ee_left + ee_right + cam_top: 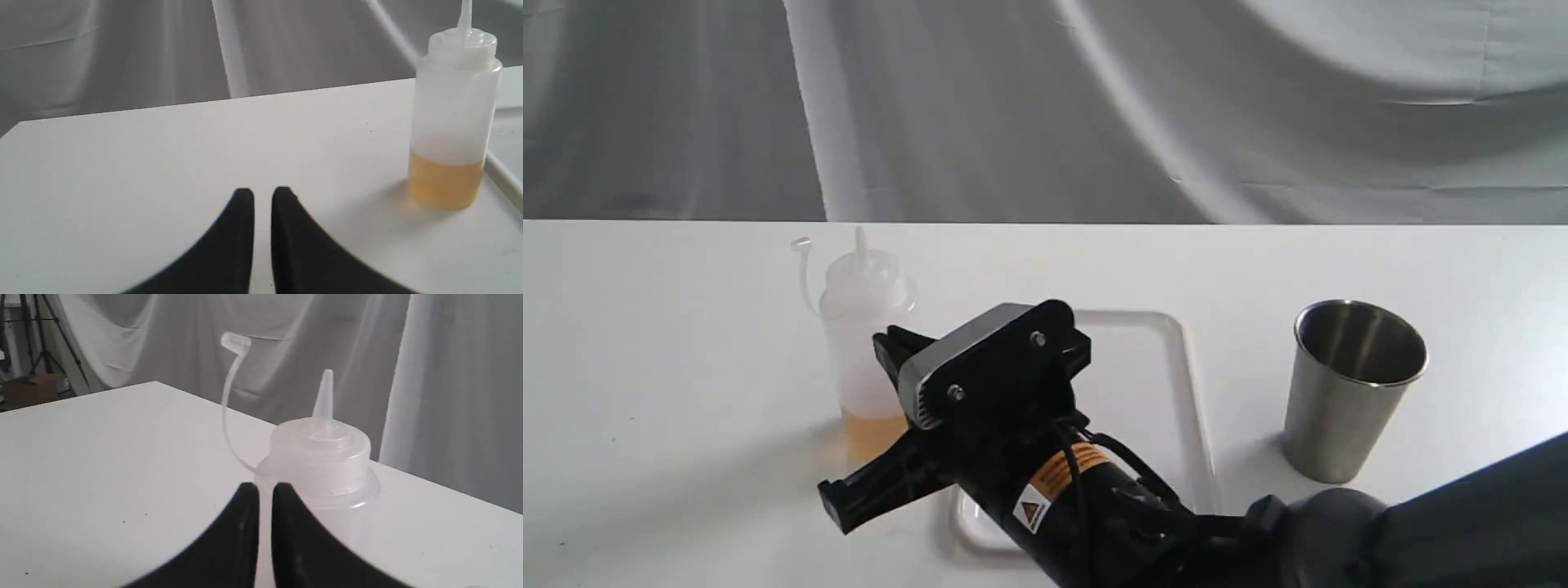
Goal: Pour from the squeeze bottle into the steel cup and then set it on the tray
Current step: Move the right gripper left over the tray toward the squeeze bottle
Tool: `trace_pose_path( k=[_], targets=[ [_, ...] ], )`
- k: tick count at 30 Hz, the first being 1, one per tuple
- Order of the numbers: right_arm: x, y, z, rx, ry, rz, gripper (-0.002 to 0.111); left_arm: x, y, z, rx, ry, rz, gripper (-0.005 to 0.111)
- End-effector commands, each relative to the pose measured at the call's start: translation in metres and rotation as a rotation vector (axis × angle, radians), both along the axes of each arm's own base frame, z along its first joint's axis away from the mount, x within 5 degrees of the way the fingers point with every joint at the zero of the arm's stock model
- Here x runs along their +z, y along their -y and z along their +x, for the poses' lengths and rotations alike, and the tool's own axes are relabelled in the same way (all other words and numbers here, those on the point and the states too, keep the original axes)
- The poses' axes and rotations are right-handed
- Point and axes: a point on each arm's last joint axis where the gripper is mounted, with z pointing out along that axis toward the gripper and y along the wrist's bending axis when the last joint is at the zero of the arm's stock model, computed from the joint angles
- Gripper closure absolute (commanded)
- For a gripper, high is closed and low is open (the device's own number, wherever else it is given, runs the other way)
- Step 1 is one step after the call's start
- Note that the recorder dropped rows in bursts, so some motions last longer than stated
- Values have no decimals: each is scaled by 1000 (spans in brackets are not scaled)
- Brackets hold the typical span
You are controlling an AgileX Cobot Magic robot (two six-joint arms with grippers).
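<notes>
Black and idle, the left gripper (262,194) sits well above bare desk (645,367), pinched to a thin slit and holding nothing, with plenty of open white surface around it. Next along, the squeeze bottle (866,327) stands upright just beside the tray (504,179), amber liquid pooled in its bottom, nozzle uncapped, the tethered cap (800,243) arcing out on its left. Here's the worry: the right gripper (840,500), its arm stretched across the tray, is up by the bottle's shoulder, and it too is drawn to a narrow slit, empty. Whether it touches the plastic, I can't tell. Push on like that and I'd expect a shove, not a grasp. A tall, light, mostly empty bottle would topple, and that open nozzle would leak. Clamp the soft wall too hard and it could squirt early. The tray's low rim should make an easy landing later. Far right, the steel cup (1352,392) stands upright, well apart from the bottle but near the arm's elbow. Its base is narrow, so a swinging forearm could knock it. There's open desk behind the bottle up to the far edge, and a bare strip between tray and cup.
</notes>
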Motion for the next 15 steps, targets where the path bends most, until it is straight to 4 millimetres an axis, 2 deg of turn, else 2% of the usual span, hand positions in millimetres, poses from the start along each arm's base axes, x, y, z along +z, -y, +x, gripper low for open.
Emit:
trace_pose_path(
  k=[1,2,4,7,9,15],
  targets=[
    [2,2,3,-19,-1,8,85,-1,0,0,-4,8,1,98],
    [2,2,3,-19,-1,8,78,-1,0,0,-4,8,1,98],
    [2,2,3,-19,-1,8,57,-1,0,0,-4,8,1,98],
    [1,2,3,-21,-2,9,18,-1,0,0,-4,8,1,98],
    [2,2,4,-37,-6,18,3,-1,0,0,-4,8,1,98],
    [4,5,9,-45,-4,18,3,-1,0,0,-4,8,1,98]
  ],
)
